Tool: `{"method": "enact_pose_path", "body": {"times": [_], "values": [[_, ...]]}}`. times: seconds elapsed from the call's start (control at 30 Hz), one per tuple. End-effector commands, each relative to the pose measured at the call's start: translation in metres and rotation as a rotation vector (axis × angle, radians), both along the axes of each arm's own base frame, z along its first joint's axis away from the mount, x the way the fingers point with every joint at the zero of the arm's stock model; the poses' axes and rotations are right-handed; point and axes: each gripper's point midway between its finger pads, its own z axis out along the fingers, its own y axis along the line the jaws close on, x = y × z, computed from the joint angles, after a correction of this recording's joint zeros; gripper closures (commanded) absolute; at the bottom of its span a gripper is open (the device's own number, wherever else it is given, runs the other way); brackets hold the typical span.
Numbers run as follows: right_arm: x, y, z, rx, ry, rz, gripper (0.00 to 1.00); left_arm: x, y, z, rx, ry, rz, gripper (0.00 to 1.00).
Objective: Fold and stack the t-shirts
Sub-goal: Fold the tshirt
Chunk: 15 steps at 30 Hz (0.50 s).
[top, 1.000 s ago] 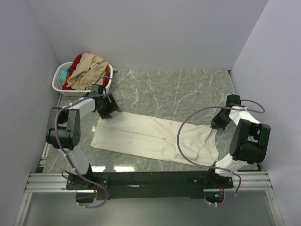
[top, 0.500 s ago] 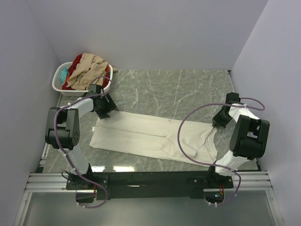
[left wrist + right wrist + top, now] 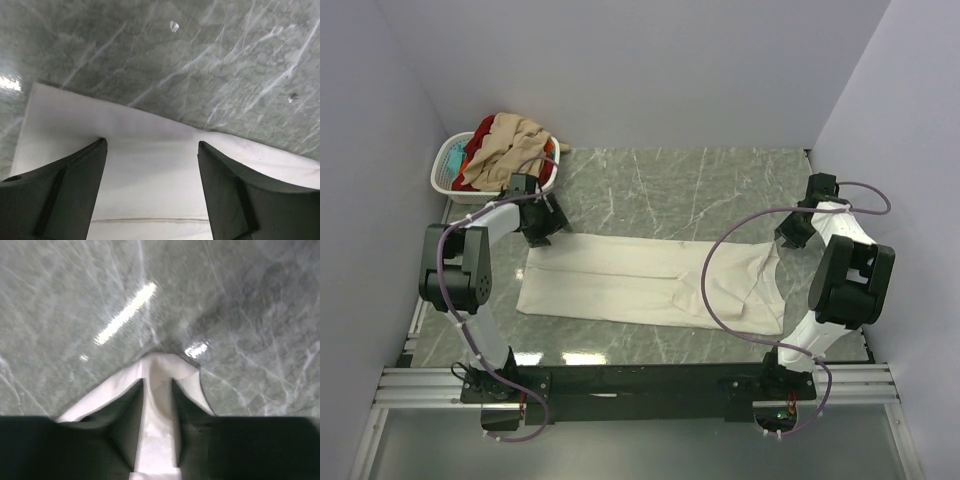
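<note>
Just let go of one end, hovering at the other

Over on the right gripper [image 3: 157, 382], the two fingers [image 3: 125, 415] are slightly apart and opening, having let go of the edge of the cream-white t-shirt [image 3: 620, 285], with the cloth below them. The left gripper [image 3: 151, 145] has its fingers spread wide, nothing in them, just over the shirt's far left corner. The shirt lies flat as a long strip across the marble table [image 3: 670, 190], between both arms. Far left corner: the white basket [image 3: 440, 182] holds a heap of other t-shirts [image 3: 505, 150], tan on top, red and teal peeking out.
</note>
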Motion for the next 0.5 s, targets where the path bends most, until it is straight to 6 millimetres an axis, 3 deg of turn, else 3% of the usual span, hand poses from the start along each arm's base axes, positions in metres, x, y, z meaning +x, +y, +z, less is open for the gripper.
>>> {"method": "enact_pose_path", "body": {"times": [0.0, 0.07, 0.17, 0.3, 0.33, 0.37, 0.43, 0.47], "values": [[0.013, -0.005, 0.014, -0.026, -0.043, 0.032, 0.61, 0.013, 0.002, 0.012, 0.082, -0.045, -0.056, 0.2], [0.011, 0.002, 0.024, -0.017, -0.077, 0.052, 0.49, 0.015, -0.008, 0.024, 0.09, -0.073, -0.089, 0.19], [0.003, 0.012, 0.036, -0.018, -0.115, 0.075, 0.42, 0.016, -0.024, 0.042, 0.098, -0.112, -0.127, 0.18], [-0.017, 0.034, 0.048, -0.009, -0.144, 0.109, 0.41, 0.007, -0.048, 0.066, 0.105, -0.162, -0.181, 0.17], [-0.028, 0.04, 0.043, 0.001, -0.128, 0.11, 0.41, 0.003, -0.054, 0.07, 0.101, -0.171, -0.197, 0.18], [-0.034, 0.045, 0.05, -0.003, -0.152, 0.115, 0.41, -0.003, -0.066, 0.08, 0.095, -0.199, -0.228, 0.18], [-0.054, 0.062, 0.041, 0.019, -0.122, 0.134, 0.42, -0.015, -0.081, 0.085, 0.073, -0.211, -0.275, 0.19], [-0.06, 0.069, 0.047, 0.025, -0.144, 0.141, 0.43, -0.025, -0.095, 0.093, 0.056, -0.233, -0.316, 0.2]]}}
